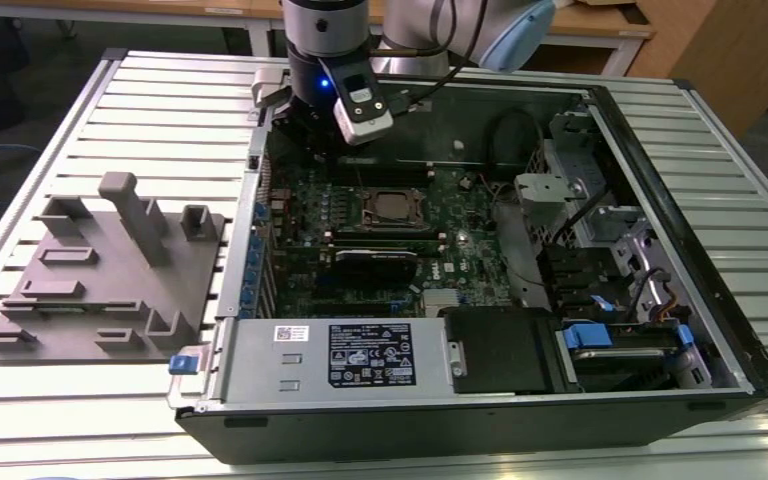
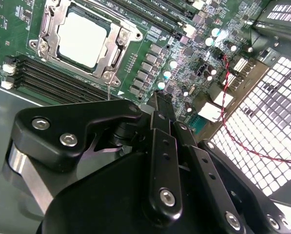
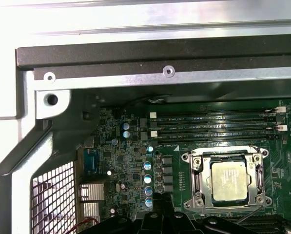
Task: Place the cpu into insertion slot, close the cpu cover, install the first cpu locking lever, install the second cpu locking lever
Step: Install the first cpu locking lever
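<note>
The cpu (image 2: 82, 39) lies flat in the slot (image 2: 130, 35) on the green board (image 2: 9, 29). The cover (image 2: 115, 48) is down around it, and its window shows the chip's silver top. A thin wire lever (image 2: 108, 90) runs out from the socket's corner towards the claw (image 2: 160, 100); I cannot tell whether it is hooked down.

The claw hangs above the board, near that corner and apart from it. It looks pressed together, with nothing pinched. In the exterior view the arm (image 1: 324, 40) reaches into the open case (image 1: 651, 150) at its far side, towards that view's left.

Risks, as I judge them:
- The lever is thin and springy. A tip that meets it off-centre could slip off and strike the small capacitors (image 2: 167, 73) just beside the socket, or the memory slots (image 2: 52, 78).
- A lever forced down out of order could leave the cover clamping unevenly, which would strain the chip and the contacts beneath it.
- A red and black cable (image 2: 233, 112) loops near the claw's side and could snag on the linkage.

A printed label (image 1: 368, 355) lies on the metal box at the case's near edge, and a smaller one (image 1: 293, 335) sits beside it. Fine white lettering runs along the memory slots in the first wrist view. A grey fixture (image 1: 117, 270) stands on the desk (image 1: 64, 420) beside the case.
</note>
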Robot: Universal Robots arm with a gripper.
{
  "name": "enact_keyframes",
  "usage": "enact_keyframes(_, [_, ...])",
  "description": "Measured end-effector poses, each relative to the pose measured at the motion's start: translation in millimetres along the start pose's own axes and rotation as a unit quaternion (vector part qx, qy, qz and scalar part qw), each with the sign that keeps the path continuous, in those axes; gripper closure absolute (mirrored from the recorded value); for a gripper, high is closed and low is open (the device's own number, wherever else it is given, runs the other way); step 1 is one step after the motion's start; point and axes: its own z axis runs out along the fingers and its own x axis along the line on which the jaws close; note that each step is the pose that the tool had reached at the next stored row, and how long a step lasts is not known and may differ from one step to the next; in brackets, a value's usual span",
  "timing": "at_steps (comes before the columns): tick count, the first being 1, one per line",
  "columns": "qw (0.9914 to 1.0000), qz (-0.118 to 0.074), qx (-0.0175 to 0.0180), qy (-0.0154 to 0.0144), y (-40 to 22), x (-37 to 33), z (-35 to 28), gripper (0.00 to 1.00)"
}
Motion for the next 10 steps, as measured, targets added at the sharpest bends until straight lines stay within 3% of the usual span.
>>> enact_keyframes(10, [1.0, 0.0, 0.0, 0.0, -0.4, 6.8, 0.1, 0.9])
